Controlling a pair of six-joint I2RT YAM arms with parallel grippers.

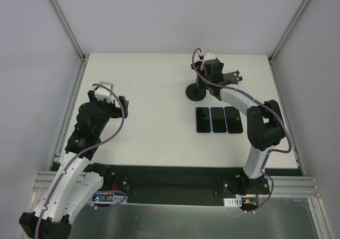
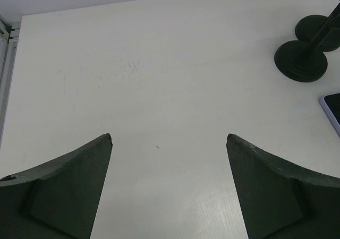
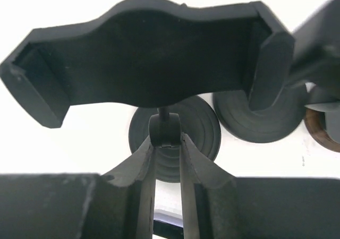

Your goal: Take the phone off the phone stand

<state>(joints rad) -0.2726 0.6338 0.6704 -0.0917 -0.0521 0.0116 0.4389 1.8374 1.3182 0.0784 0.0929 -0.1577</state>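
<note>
A black phone stand (image 1: 196, 92) stands at the back of the white table. Its clamp cradle (image 3: 143, 53) holds no phone. My right gripper (image 3: 166, 143) is shut on the stand's neck joint (image 3: 164, 128) just under the cradle, above the round base (image 3: 183, 143); it also shows in the top view (image 1: 210, 71). Three dark phones (image 1: 218, 120) lie flat side by side in front of the stand. My left gripper (image 2: 169, 143) is open and empty over bare table at the left (image 1: 114, 98).
A second round black base (image 3: 260, 119) stands close beside the first, and both show in the left wrist view (image 2: 300, 61). One phone's corner (image 2: 333, 109) shows at that view's right edge. The table is walled at the back and sides.
</note>
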